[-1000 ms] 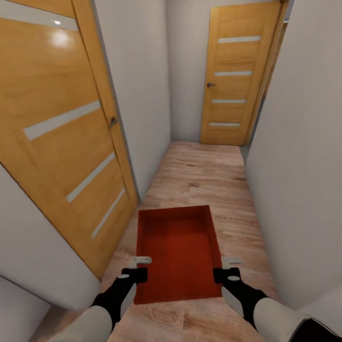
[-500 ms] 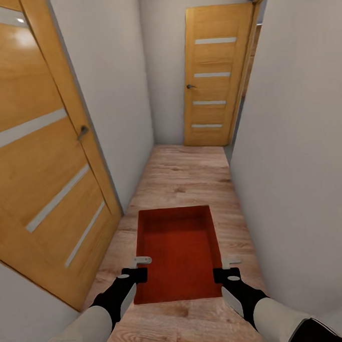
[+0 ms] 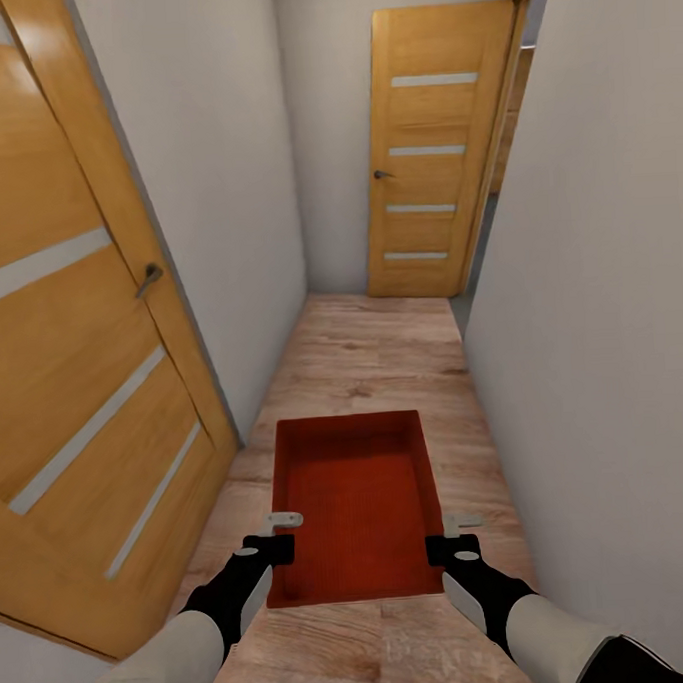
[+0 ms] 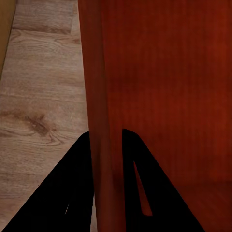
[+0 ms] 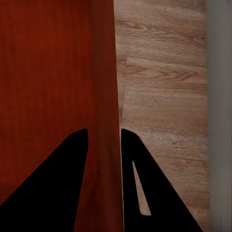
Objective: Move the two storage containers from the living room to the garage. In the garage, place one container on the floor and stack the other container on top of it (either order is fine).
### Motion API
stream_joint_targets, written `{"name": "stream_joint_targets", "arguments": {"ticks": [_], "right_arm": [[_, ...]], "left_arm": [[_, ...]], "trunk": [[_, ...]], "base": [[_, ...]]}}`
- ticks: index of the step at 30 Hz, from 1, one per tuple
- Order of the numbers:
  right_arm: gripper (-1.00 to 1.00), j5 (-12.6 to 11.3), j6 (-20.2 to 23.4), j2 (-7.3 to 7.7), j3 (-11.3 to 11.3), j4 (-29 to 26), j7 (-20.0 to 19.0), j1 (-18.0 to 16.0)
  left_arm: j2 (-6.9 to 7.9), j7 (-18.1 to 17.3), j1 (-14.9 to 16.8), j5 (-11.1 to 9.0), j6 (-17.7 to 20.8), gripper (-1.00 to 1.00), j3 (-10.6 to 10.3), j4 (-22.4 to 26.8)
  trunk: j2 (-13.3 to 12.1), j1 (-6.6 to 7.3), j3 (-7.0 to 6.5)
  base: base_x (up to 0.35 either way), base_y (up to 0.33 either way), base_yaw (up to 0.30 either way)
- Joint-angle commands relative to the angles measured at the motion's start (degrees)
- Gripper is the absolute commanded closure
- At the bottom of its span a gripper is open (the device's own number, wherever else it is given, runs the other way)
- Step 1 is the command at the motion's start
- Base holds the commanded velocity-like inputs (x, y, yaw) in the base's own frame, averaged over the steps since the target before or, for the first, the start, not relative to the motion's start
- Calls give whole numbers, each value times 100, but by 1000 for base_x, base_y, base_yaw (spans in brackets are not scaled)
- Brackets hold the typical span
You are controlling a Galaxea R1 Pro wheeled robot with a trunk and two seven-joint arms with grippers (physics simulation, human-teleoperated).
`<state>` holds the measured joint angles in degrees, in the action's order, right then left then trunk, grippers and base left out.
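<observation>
One orange-red lidless storage container [image 3: 353, 501] hangs level in front of me above a light wood-plank corridor floor, its ribbed inside facing up. My left gripper [image 3: 277, 545] is shut on its left wall [image 4: 102, 145], one black finger on each side of the thin wall. On the opposite side my right gripper [image 3: 444, 544] is shut on the right wall [image 5: 104, 145] in the same way. Both arms reach forward from the lower edge of the head view.
A narrow hallway runs ahead between white-grey walls [image 3: 590, 298]. A honey-wood door [image 3: 70, 326] with frosted strips stands close on the left. Another such door [image 3: 427, 152] stands ajar at the corridor's end, a dark gap [image 3: 481, 234] beside it.
The camera has turned and advanced: the left door has slid further left and the far door sits more central. Container and both grippers keep the same place in the view.
</observation>
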<state>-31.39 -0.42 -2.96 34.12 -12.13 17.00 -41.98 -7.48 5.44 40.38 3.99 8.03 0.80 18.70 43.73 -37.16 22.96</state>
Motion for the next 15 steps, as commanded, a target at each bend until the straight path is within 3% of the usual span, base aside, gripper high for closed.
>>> {"name": "stream_joint_targets", "arguments": {"ticks": [1,15], "right_arm": [[100,81,-19,-3,-54,-8,58,-11],[100,81,-19,-3,-53,-8,58,-12]], "left_arm": [[-17,44,-3,-13,34,100,-106,-33],[-17,44,-3,-13,40,100,-106,-42]], "trunk": [[5,-4,5],[5,-4,5]], "base": [[323,0,0],[323,0,0]]}}
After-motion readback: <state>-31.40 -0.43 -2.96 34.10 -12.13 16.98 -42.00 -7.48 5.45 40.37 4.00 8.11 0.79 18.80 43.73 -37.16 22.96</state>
